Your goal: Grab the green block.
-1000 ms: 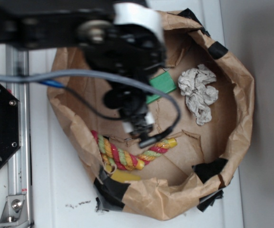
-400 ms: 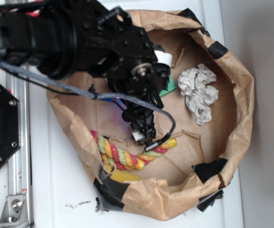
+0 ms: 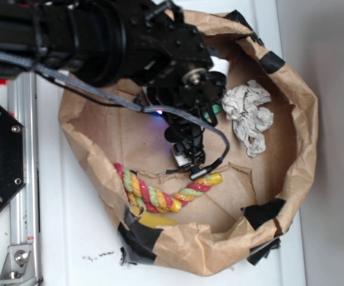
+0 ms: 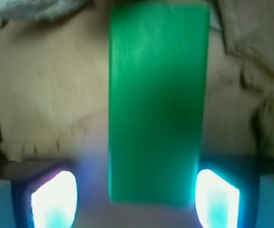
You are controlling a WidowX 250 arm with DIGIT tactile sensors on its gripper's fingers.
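Note:
In the wrist view the green block (image 4: 158,99) is a smooth flat slab lying lengthwise on brown paper, with its near end between my fingers. My gripper (image 4: 136,199) is open. The left fingertip (image 4: 55,197) stands a gap away from the block, and the right fingertip (image 4: 216,197) is close to its edge. In the exterior view the black arm (image 3: 177,65) covers the block, leaving only a green sliver (image 3: 217,109) showing.
Everything lies inside a crumpled brown paper bag (image 3: 303,125) with black tape on its rim. Crumpled white paper (image 3: 250,116) sits right of the gripper. A red, yellow and green rope (image 3: 160,193) lies near the front wall.
The arm has swung right and toward the back of the bag, coming down over the green block. The block, partly visible before, is now almost fully covered.

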